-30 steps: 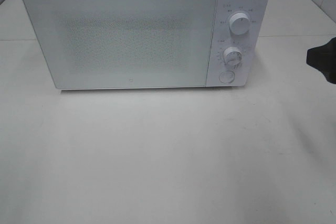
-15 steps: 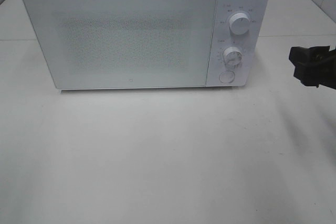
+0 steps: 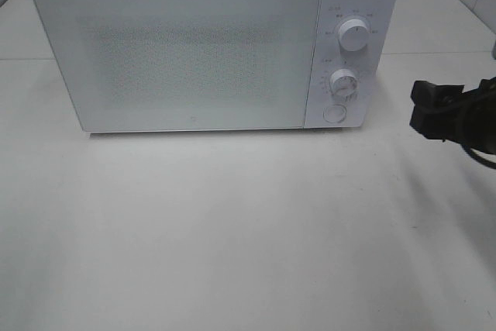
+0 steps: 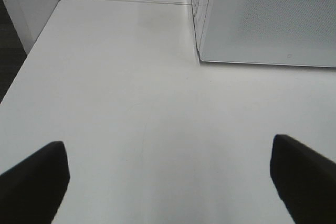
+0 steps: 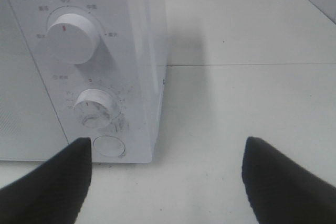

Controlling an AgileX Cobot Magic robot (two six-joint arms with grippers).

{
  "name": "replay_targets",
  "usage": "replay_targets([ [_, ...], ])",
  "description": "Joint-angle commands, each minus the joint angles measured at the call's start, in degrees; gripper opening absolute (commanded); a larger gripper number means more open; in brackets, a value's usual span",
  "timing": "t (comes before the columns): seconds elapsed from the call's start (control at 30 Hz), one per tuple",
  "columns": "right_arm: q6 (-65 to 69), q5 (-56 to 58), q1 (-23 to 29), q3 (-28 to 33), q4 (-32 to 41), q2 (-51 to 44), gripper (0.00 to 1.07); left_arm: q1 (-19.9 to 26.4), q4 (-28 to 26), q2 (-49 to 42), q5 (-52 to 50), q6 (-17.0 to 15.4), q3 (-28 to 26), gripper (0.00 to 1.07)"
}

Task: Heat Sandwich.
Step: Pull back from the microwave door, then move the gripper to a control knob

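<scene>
Microwave (image 3: 209, 44): white, box-shaped, standing toward the back of the counter (image 3: 232, 238), front facing the high camera.

Door (image 3: 186, 56): shut, flush with the front. Its speckled window panel lets nothing inside be made out.

Control panel (image 3: 350, 5): a strip to the right of the door. It carries an upper knob (image 3: 353, 37), a lower knob (image 3: 342, 82) beneath it, and a round button (image 3: 334, 114) lowest, near the bottom corner.

Sandwich: visible in no view; its place cannot be told.

Right tool (image 3: 419, 108): black, reaching in from the right edge of the high view. It sits beside the control panel but apart from it, about level with the lower knob and button, tips toward the microwave. The fingers (image 5: 47, 187) are spread with nothing between them. Its wrist view looks past them onto both knobs, the button and the microwave's right side wall.

Left tool (image 4: 168, 182): seen only in its own wrist view. Both dark tips stand at the frame's lower corners, spread wide, with only bare counter between them. The microwave's front corner lies ahead, well apart.

Counter: pale and plain, with a seam running across it beside the microwave.
</scene>
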Motion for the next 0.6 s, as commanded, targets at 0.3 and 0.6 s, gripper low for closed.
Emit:
replay_targets([
  [0.3, -7.39, -15.18, 17.53, 0.0, 21.54, 7.85, 0.76, 0.11, -0.74, -1.49, -0.23, 0.06, 0.17, 0.98],
  [0.6, -7.62, -21.03, 26.36, 0.0, 30.94, 11.0, 0.76, 0.11, -0.74, -1.49, -0.23, 0.06, 0.17, 0.98],
])
